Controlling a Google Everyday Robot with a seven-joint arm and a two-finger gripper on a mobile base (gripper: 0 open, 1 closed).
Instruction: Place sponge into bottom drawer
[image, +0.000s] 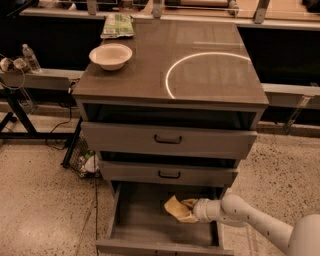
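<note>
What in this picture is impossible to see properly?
In the camera view:
1. Back of the bottom drawer: hidden under the middle drawer.
2. Sponge at the hand, over that drawer: resting or hanging, the angle does not tell.
3. Arm: cut off by the lower right corner.
4. Green packet: print too small.

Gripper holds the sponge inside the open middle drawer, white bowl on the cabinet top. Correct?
Wrong drawer: the camera view shows the gripper holding the sponge inside the open bottom drawer. The white bowl is on the cabinet top.
</note>
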